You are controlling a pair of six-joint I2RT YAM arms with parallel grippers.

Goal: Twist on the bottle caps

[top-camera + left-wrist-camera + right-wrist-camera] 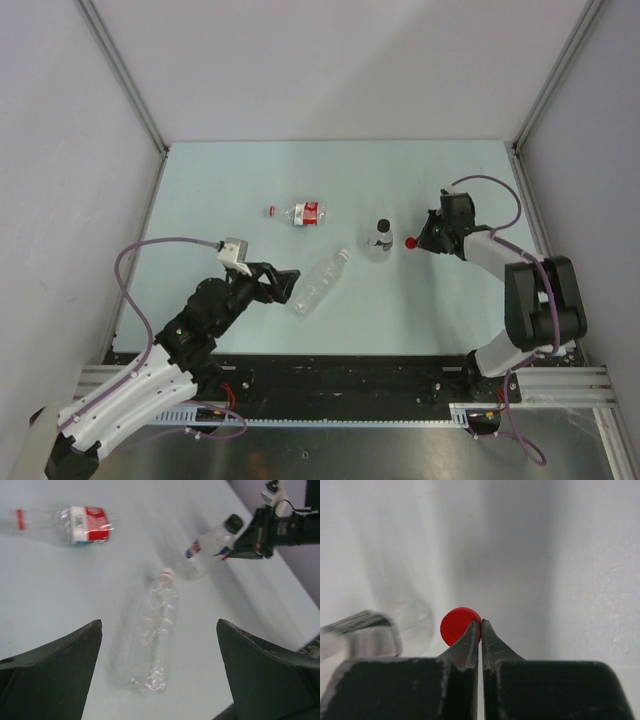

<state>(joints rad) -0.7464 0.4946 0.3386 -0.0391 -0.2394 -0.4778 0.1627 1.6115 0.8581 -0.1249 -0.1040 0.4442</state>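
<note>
- The left gripper hovers over the near-left part of the pale desk. Its jaws are spread wide with nothing between them, and it points at the lying clear bottle.
- A labelled bottle with a red-and-white wrap lies on its side farther back. A red band sits at its neck end, which points left. Whether this is a cap screwed on is unclear.
- The clear bottle has no label and lies on its side just ahead of the left gripper. Its neck points away and to the right, and a white cap sits on it.
- A small bottle stands upright near the middle of the desk with a black cap on top.
- A red cap is held by the right gripper just right of the small bottle.
- The right gripper is down at the desk with its jaws pressed together. The red cap sits right at the tips, partly behind the left finger, pinched by its edge between the jaws.
</note>
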